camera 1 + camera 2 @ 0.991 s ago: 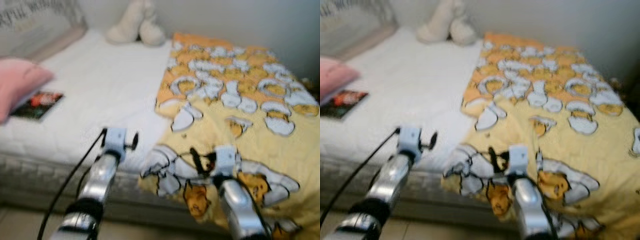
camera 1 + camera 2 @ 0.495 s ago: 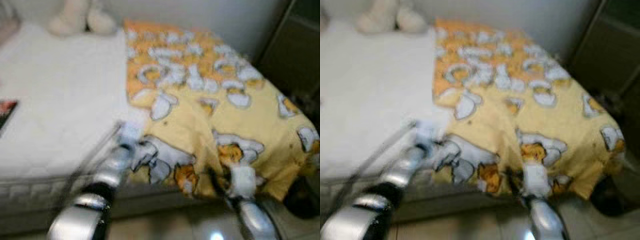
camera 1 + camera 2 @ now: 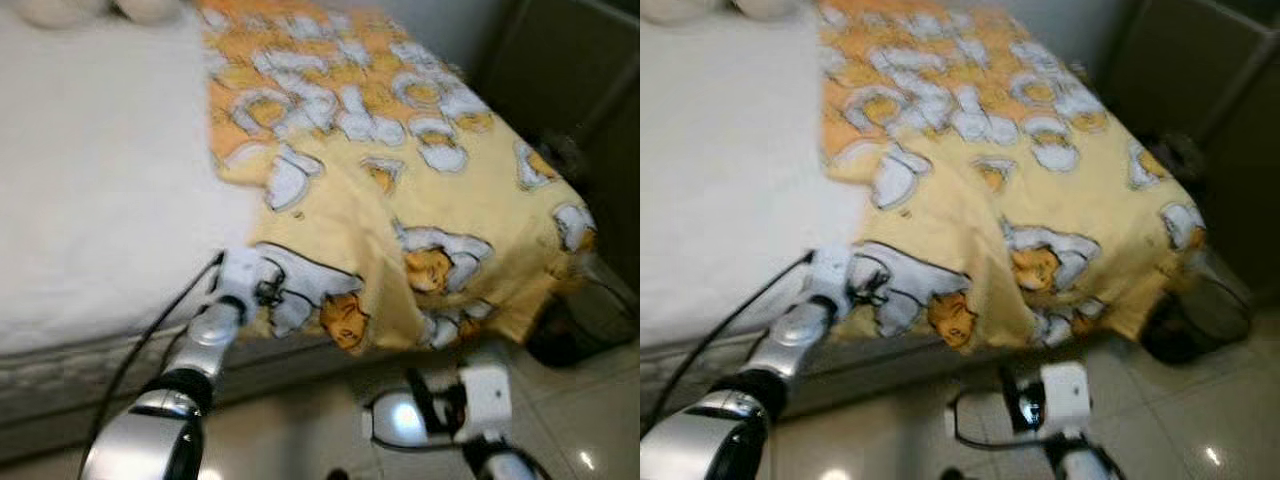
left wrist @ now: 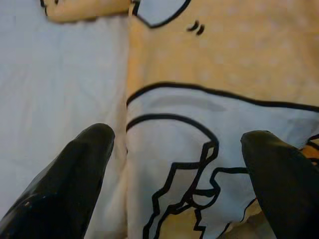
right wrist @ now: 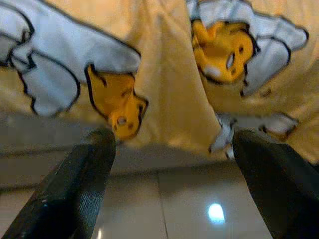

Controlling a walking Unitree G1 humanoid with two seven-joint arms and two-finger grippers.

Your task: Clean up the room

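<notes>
- White bed [image 3: 90,180] above glossy tiled floor [image 3: 590,430]; dark cabinet [image 3: 570,70] at the foot end.
- Yellow blanket [image 3: 400,180] with white-and-orange cartoon print, spread over the bed's foot half, edge drooping off the side.
- Left gripper [image 4: 174,164] spread wide, blanket edge between and beneath its fingers [image 4: 75,174].
- Right gripper [image 5: 172,174] spread wide, low over the floor, hanging blanket hem just beyond its fingertips.

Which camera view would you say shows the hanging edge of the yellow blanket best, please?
The right wrist view: the yellow blanket hangs over the bed side, its hem above the tiled floor, between the open right gripper. Eye views show the whole spread from above; the left wrist view shows its edge on the white sheet.
</notes>
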